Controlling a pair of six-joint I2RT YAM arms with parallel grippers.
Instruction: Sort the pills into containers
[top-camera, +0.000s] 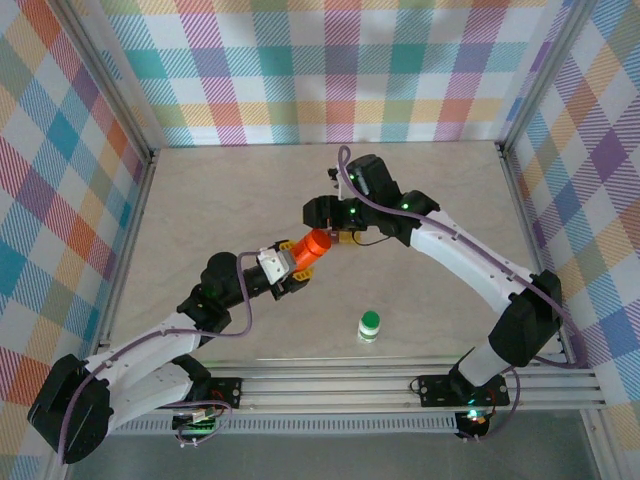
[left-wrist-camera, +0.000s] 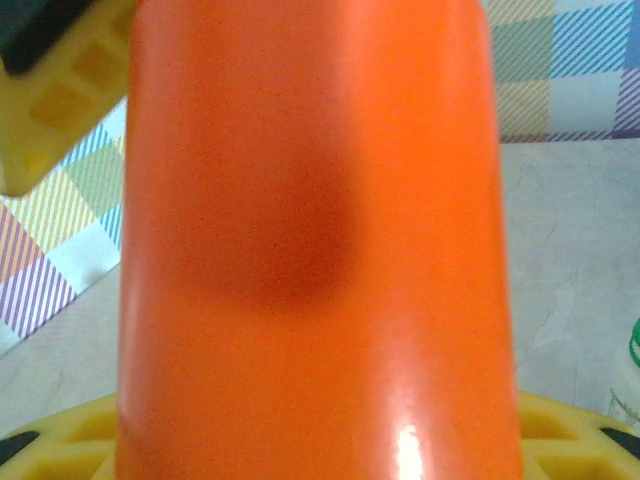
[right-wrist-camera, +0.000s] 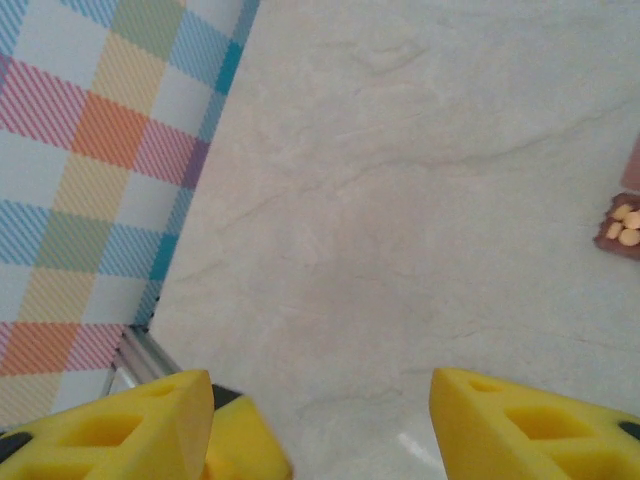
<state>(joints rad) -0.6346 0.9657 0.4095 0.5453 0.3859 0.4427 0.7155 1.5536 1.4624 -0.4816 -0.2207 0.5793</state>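
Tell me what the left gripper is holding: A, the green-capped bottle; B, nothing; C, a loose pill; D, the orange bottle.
D: the left gripper is closed around the orange bottle, while the green-capped bottle stands by itself on the table, nearer the arm bases.
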